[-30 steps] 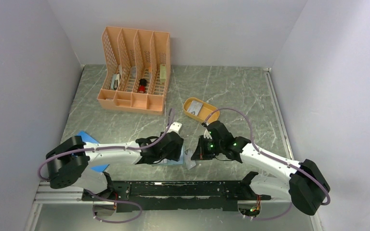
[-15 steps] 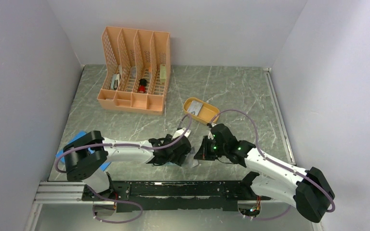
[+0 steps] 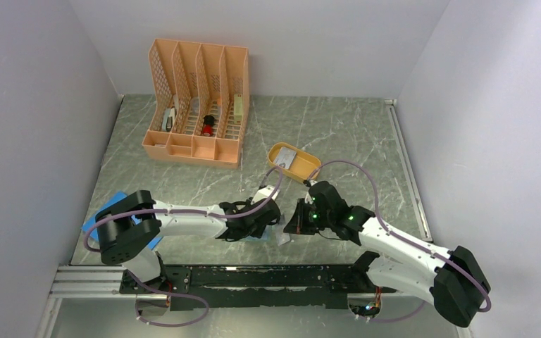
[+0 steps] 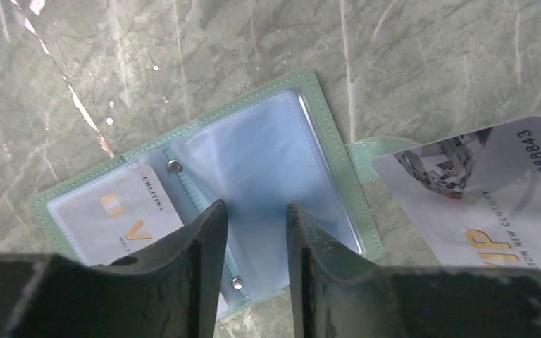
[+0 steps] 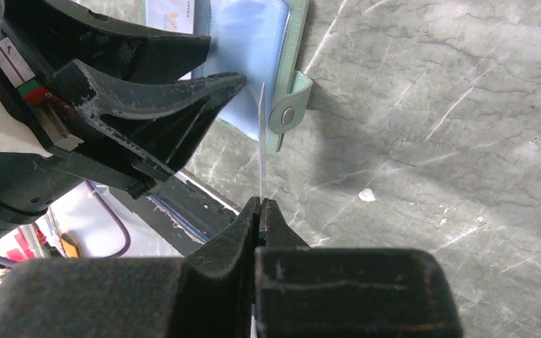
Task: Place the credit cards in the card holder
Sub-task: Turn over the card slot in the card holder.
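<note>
Left gripper (image 4: 255,208) rightward; one card holder (image 4: 253,141)

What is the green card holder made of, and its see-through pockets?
The card holder looks like soft faux leather, matte, with stitching along its edge. Its pockets seem to be clear glossy plastic: a card shows through one.

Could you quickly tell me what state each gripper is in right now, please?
Left gripper: open, above the card holder.
Right gripper: shut on a credit card.
</note>
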Available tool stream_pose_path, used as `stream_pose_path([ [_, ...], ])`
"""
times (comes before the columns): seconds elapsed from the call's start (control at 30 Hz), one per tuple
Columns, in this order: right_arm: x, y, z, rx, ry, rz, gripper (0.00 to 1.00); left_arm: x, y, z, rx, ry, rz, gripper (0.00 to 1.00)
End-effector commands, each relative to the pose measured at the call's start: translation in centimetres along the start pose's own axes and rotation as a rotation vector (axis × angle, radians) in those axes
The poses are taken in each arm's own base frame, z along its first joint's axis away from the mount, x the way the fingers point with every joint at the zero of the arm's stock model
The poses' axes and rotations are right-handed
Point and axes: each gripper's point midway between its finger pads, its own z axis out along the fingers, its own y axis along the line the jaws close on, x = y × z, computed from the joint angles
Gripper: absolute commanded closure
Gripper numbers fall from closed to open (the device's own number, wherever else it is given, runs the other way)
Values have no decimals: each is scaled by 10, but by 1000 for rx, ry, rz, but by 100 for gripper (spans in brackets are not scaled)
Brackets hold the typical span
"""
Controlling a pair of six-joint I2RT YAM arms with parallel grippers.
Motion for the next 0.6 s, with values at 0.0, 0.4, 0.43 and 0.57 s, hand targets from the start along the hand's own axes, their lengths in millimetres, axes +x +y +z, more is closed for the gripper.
stream_pose_path([
  [0.0,4,4,1,-22,23,-25,100,21,10,8,-40,52,38,64],
  [0.4,11,16,10,-72,84,-33,100,27,16,8,-61,56,24,95],
  [0.43,12,17,11,-75,88,-35,100,27,16,7,-62,54,23,95],
  [0.57,14,19,13,-92,105,-27,100,27,17,6,-64,52,18,95],
])
